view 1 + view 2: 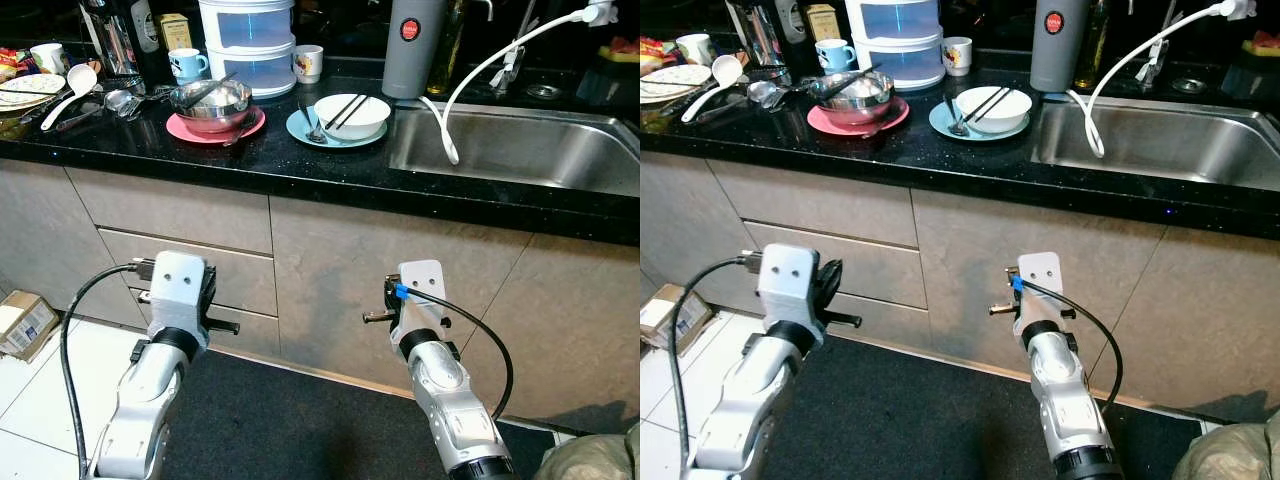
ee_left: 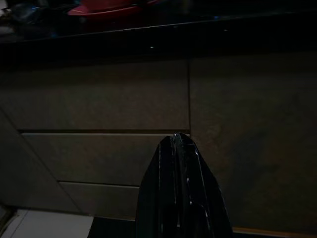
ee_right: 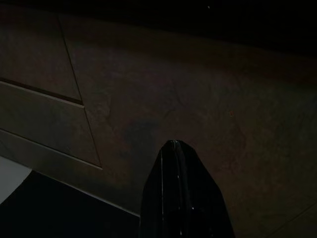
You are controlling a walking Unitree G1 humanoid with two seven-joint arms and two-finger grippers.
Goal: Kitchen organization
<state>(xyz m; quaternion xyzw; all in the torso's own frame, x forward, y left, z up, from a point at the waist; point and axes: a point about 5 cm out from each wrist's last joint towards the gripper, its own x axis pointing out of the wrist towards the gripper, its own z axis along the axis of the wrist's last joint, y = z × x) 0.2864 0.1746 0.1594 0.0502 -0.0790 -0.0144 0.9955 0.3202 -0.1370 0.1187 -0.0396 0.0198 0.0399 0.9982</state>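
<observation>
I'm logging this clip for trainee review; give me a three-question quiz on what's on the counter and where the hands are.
1. True or false: the white bowl holding black chopsticks sits on a pink plate.
2. Which dish sits on the pink plate? A) steel bowl B) mug C) ladle
3. Fill in: the left hand and right hand are both shut and held low in front of the ____.

Key: 1 false, it sits on a light blue plate; 2 A, the steel bowl; 3 cabinet fronts.

Both my silver arms are held low below the worktop's front edge. My left tool (image 2: 181, 148) has its fingers pressed together, my right tool (image 3: 173, 153) likewise (neither holds anything), both pointing forward.
</observation>
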